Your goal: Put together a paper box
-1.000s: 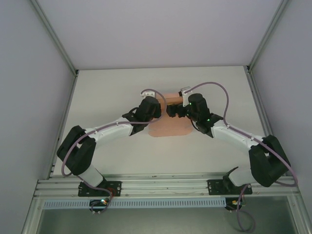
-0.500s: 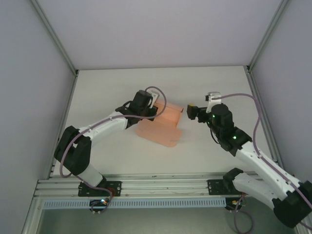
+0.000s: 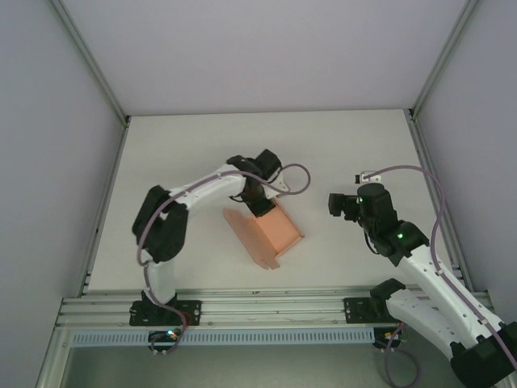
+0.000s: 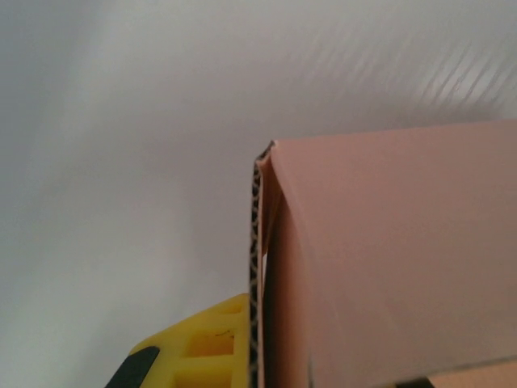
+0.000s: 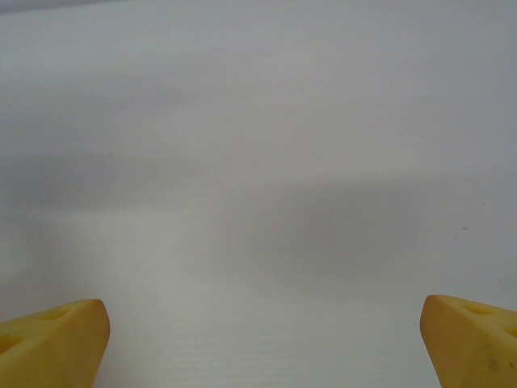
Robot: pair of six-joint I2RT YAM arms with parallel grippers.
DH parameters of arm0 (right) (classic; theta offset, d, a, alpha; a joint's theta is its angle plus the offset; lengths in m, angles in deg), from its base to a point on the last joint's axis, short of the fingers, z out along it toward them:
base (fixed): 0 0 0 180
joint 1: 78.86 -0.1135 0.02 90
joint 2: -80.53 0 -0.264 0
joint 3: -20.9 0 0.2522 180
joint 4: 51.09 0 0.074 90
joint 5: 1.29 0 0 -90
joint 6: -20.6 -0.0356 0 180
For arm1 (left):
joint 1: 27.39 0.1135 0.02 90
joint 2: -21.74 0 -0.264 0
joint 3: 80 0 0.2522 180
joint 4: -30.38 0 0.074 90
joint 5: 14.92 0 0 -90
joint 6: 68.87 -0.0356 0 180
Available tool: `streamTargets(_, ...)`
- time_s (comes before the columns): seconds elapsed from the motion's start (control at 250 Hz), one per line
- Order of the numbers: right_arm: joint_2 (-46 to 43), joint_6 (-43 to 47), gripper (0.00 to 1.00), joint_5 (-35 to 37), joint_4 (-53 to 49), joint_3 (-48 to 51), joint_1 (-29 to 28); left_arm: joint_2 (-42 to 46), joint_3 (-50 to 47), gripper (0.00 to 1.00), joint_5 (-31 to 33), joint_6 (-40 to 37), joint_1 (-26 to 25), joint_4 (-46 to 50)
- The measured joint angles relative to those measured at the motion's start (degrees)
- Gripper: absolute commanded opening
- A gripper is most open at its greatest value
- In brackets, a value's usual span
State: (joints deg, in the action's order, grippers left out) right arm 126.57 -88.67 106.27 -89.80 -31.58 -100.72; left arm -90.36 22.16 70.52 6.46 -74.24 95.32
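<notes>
The salmon-pink paper box (image 3: 271, 232) lies partly folded at the table's middle, one panel standing up and a flap spread toward the near side. My left gripper (image 3: 262, 202) grips its far edge from above. In the left wrist view the card's edge (image 4: 258, 267) presses against my yellow finger (image 4: 202, 349), and the pink panel (image 4: 396, 259) hides the other finger. My right gripper (image 3: 334, 203) hovers to the right of the box, apart from it. Its yellow fingertips (image 5: 52, 343) stand wide open over bare table.
The white table (image 3: 178, 145) is walled by grey panels, with aluminium posts (image 3: 415, 113) at the back corners. A rail (image 3: 266, 311) runs along the near edge by the arm bases. Purple cables loop off both wrists.
The right gripper has drawn back from the box to the right. The left arm has swung the box toward the near side, turning it.
</notes>
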Motion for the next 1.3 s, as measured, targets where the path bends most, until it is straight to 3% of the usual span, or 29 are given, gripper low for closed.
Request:
streamTargets(0.3, 0.8, 1.3, 1.0, -2.4, -0.6, 0.6, 2.5, -15.0, 13.3, 0.0, 10.5, -0.4, -3.1, 10.1)
streamTargets(0.443, 0.3, 1.3, 1.0, -3.0, -0.6, 2.2, 3.6, -18.0, 16.2, 0.0, 17.3, 1.0, -5.1, 12.3)
streamTargets(0.659, -0.9, 1.3, 1.0, -3.0, -0.7, 2.7, 4.6, -18.8, 13.7, 0.0, 29.8, 3.1, -8.7, 9.5)
streamTargets(0.978, -1.4, 1.3, 0.99, -3.0, -0.8, 2.7, 5.1, -19.5, 11.9, 0.0, 36.7, 7.4, -10.1, 6.7)
streamTargets(1.19, -2.0, 1.4, 1.0, -4.6, -0.9, 2.7, 5.2, -16.4, 7.8, 0.23, 35.3, 7.2, -9.7, 1.9)
streamTargets(1.298, -2.7, 1.6, 1.0, -5.5, -0.9, 2.8, 5.2, -13.7, 5.8, 0.43, 31.3, 5.9, -8.6, -0.9)
